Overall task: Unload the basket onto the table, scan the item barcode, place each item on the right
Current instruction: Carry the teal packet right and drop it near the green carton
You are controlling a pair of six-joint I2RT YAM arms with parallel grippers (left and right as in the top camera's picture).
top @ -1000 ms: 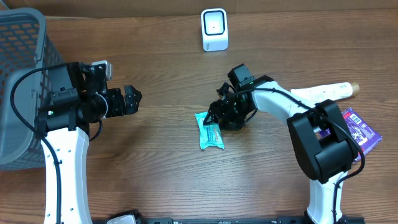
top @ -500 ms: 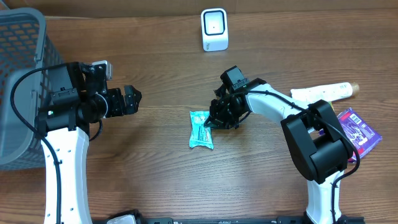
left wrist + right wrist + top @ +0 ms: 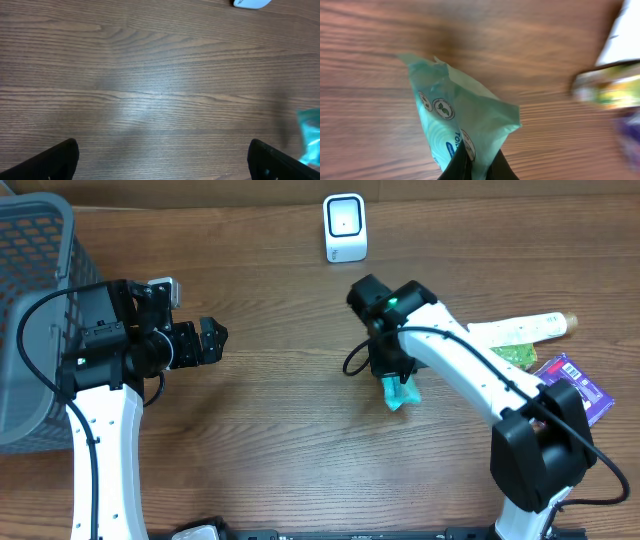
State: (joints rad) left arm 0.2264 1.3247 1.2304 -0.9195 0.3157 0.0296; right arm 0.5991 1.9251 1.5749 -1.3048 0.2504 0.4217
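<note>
Overhead view of a wooden table (image 3: 260, 440) with two robot arms. The right gripper (image 3: 390, 377), right of centre, is closed on one end of a small teal packet (image 3: 399, 394), which is pinched between its dark fingers (image 3: 457, 168). In the wrist view the packet hangs crumpled from the grip and seems to be off the wood. A white scanner (image 3: 345, 227) stands at the far edge, near the middle, well apart from the packet. The left gripper (image 3: 213, 340) hovers on the left with jaws spread wide and nothing between them, near a grey basket (image 3: 30, 290). At the right edge lie a long white pouch (image 3: 520, 330) and a purple box (image 3: 578, 385). Progress, as a judgement: the pickup looks done; what remains is carrying the packet to the scanner and turning its barcode, not visible here, towards the scanner's face
</note>
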